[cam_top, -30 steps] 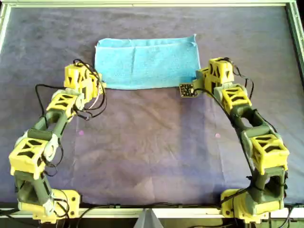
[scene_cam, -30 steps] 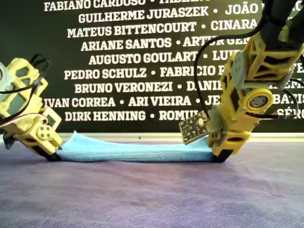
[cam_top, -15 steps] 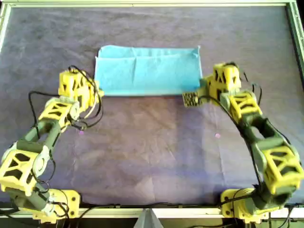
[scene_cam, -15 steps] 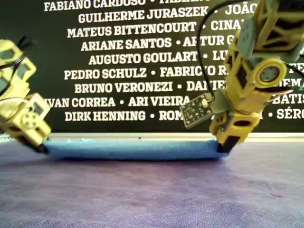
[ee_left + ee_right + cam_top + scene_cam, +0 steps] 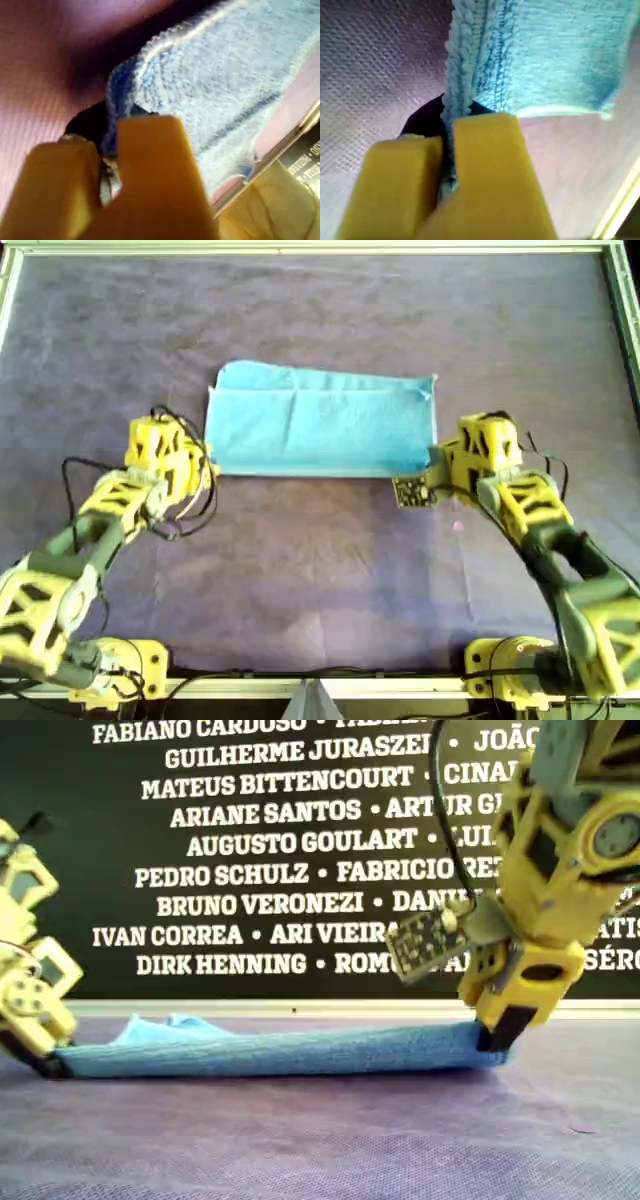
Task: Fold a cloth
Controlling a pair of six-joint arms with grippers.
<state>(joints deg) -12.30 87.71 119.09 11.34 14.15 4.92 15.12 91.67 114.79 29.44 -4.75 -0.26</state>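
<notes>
Since the earlier pictures we are dragging the cloth [image 5: 320, 422] nearer the overhead view's bottom. It is lying folded on the purple table [image 5: 320, 570]. Our left gripper [image 5: 205, 468] and right gripper [image 5: 432, 462] are each pinching a near corner, fingers [image 5: 490, 150] closed on what looks like doubled terry.
</notes>
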